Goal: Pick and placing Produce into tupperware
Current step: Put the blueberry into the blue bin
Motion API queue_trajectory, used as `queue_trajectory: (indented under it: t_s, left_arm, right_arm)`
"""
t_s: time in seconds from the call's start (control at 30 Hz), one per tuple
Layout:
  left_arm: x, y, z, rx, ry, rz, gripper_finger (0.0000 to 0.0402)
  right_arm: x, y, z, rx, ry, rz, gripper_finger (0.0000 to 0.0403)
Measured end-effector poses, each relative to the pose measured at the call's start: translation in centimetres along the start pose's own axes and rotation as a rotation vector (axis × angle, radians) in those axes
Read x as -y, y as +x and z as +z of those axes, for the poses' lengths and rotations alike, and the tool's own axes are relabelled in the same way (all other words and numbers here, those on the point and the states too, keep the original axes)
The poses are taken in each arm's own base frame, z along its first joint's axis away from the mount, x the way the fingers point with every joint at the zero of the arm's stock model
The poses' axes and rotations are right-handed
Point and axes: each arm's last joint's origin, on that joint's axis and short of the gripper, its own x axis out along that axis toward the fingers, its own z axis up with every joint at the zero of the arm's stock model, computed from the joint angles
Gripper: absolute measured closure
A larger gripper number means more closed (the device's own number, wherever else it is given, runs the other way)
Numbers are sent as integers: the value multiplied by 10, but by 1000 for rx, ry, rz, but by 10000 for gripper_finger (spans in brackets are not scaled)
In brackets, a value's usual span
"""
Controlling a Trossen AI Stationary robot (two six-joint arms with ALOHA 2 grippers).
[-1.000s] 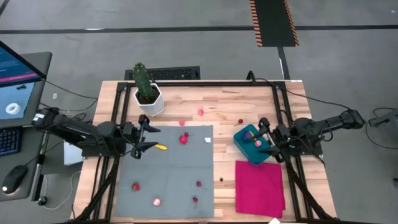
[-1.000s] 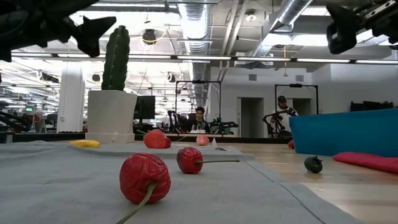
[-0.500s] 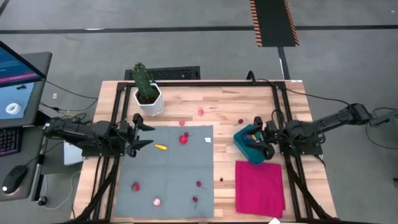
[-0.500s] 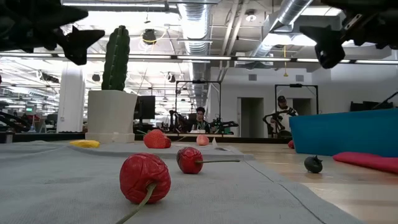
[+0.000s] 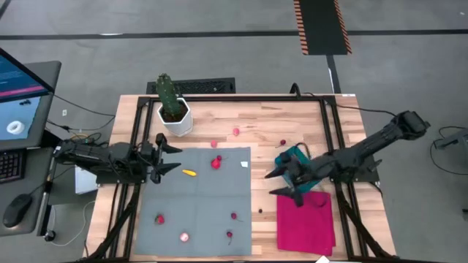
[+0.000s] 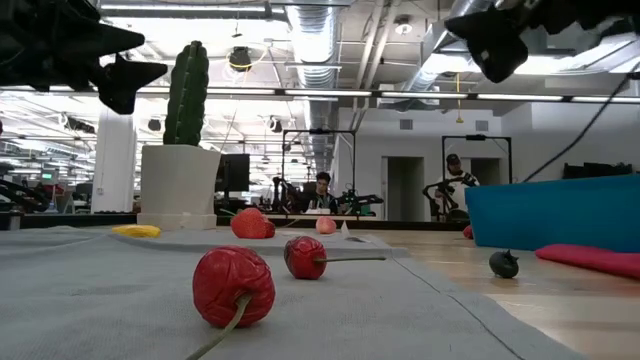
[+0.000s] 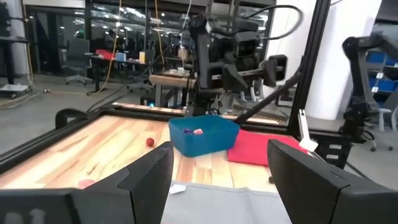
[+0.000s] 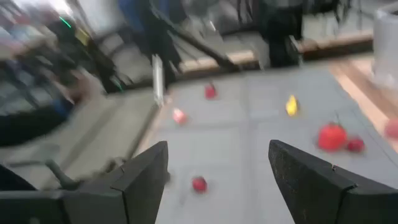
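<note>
The teal tub (image 5: 291, 155) stands on the wood right of the grey cloth, partly under my right arm; the left wrist view shows pink pieces in the tub (image 7: 204, 137). Small produce lies scattered on the grey cloth and the wood: a yellow piece (image 5: 189, 173), a red one (image 5: 216, 162), pink ones (image 5: 236, 131), red ones near the front (image 6: 233, 285), and a dark one (image 6: 503, 263). My right gripper (image 5: 276, 183) hovers open just left of the tub, holding nothing. My left gripper (image 5: 171, 157) hovers open at the cloth's left far corner.
A green cactus in a white pot (image 5: 174, 109) stands at the far left. A magenta cloth (image 5: 306, 219) lies on the near side of the tub. The black frame rails (image 5: 333, 124) run along the table's sides. People sit in the room behind.
My right gripper has swung from above the tub toward the table's left and a little nearer, its arm stretching out. It now hovers past the tub's left side. My left gripper has drawn back slightly toward the left edge.
</note>
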Motion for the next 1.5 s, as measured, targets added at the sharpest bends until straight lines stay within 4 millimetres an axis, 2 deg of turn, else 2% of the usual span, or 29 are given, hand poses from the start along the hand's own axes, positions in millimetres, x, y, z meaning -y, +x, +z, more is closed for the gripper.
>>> queue_trajectory:
  t_s: [0.23, 0.43, 0.57, 0.87, 1.2, 1.5]
  left_arm:
    - [-3, 0, -8, -77, 5, 93, 152]
    - [2, 0, -6, -65, 12, -72, 152]
    - [2, 0, -5, -58, 27, -85, 152]
    - [2, 0, -7, -77, 29, -82, 152]
    - [-1, 0, -8, -83, -10, 19, 152]
    - [-1, 0, -9, -93, -7, 24, 152]
  right_arm:
    - [-22, 38, 8, -225, -44, -110, 101]
    - [-31, 59, 0, -403, -4, -168, 101]
    - [-33, 69, -8, -454, -2, -183, 101]
    - [-32, 71, -11, -478, 54, -208, 101]
    - [-35, 71, -12, -473, 97, -209, 101]
    - [-54, 66, -17, -467, 107, -175, 101]
